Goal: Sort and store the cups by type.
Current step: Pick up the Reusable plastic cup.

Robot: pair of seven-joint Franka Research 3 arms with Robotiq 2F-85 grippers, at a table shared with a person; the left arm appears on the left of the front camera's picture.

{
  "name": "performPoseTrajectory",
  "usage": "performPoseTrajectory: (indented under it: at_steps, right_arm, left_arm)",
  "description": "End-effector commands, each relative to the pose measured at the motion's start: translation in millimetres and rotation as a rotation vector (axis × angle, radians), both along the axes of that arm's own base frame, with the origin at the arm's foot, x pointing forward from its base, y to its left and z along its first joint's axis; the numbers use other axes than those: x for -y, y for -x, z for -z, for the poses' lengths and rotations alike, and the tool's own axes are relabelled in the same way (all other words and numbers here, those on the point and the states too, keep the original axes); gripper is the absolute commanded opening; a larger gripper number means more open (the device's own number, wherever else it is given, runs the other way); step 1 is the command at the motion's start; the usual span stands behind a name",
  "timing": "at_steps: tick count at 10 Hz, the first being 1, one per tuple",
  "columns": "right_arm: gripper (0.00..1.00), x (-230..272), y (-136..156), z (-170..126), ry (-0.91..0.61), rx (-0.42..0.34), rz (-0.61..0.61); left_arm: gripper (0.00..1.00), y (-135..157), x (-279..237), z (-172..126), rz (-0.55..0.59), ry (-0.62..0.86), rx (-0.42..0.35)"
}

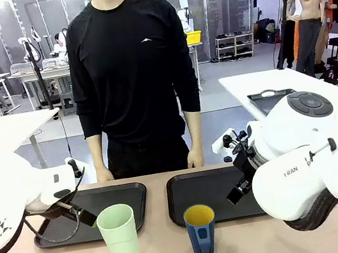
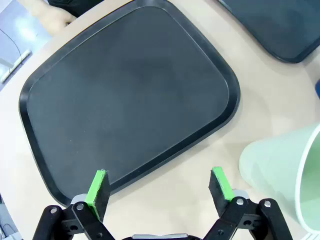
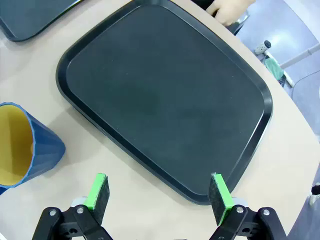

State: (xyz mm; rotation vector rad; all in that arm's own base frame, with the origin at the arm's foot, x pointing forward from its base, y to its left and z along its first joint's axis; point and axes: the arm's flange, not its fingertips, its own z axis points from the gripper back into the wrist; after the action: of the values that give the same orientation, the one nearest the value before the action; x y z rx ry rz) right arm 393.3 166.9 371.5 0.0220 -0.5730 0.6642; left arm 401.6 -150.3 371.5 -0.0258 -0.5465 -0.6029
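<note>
Left hand (image 2: 160, 186) and right hand (image 3: 160, 187) gape wide, empty. The tall pale mint-green handleless tumbler (image 1: 120, 235) stands just beside the left; a careless swing could topple it.

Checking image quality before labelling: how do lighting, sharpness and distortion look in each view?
Front view: even room light, faint shadows, tumbler and mug sharp. Left wrist view: wide-angle bows the left tray; tumbler cropped. Right wrist view: dull sheen on the right tray, no glare; mug cropped.
</note>
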Motion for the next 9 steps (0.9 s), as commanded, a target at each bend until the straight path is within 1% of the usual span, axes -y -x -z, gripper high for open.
performPoseTrajectory:
  at_steps: [1, 9]
  right_arm:
    - [1.00, 0.0, 0.0, 0.0, 0.000, 0.000, 0.000]
    - [1.00, 0.0, 0.0, 0.0, 0.000, 0.000, 0.000]
  left_arm:
    - [1.00, 0.1, 0.2, 0.0, 0.000, 0.000, 0.000]
    - [1.00, 0.1, 0.2, 0.0, 0.000, 0.000, 0.000]
